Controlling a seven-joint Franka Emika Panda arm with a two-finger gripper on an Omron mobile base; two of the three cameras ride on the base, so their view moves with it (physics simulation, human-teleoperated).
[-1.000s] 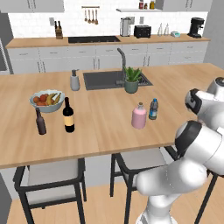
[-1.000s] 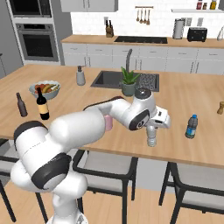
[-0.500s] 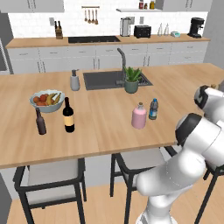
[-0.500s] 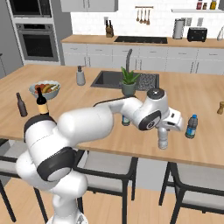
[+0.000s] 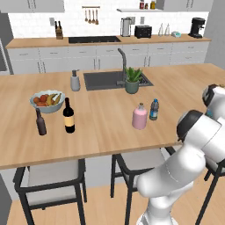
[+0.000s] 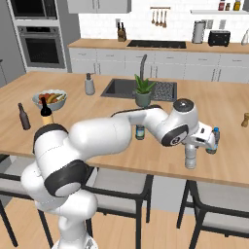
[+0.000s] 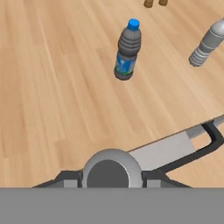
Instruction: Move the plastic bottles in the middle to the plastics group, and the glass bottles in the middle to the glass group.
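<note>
1. Tool state: the gripper (image 7: 111,177) is clamped on the clear bottle (image 6: 190,158). In the hand view its round pale cap sits between the two finger tips. The bottle hangs upright, probably so that it can be set down on its base.
2. Position: the clear bottle is at the right end of the counter (image 5: 101,110), close to the front edge and near the blue-cap bottle (image 7: 127,50). The two are apart, not touching. Whether the base is already on the wood cannot be told.
3. Reason: the blue-cap bottle marks the plastics group, so the carried bottle is being brought beside it.
4. Caution: a chair seat (image 7: 164,151) shows past the counter edge, just beside the cap. A set-down further in from the edge looks safer.
5. Remaining items: the pink bottle (image 5: 139,117) and the other blue-cap bottle (image 5: 154,110) stand just beside each other in the middle. The wine bottle (image 5: 68,116) and brown bottle (image 5: 40,123) stand at the left, forming the glass group.
6. Change from one second ago: the arm has swung right, carrying the clear bottle from near the middle to the blue-cap bottle. All other items are unmoved.
</note>
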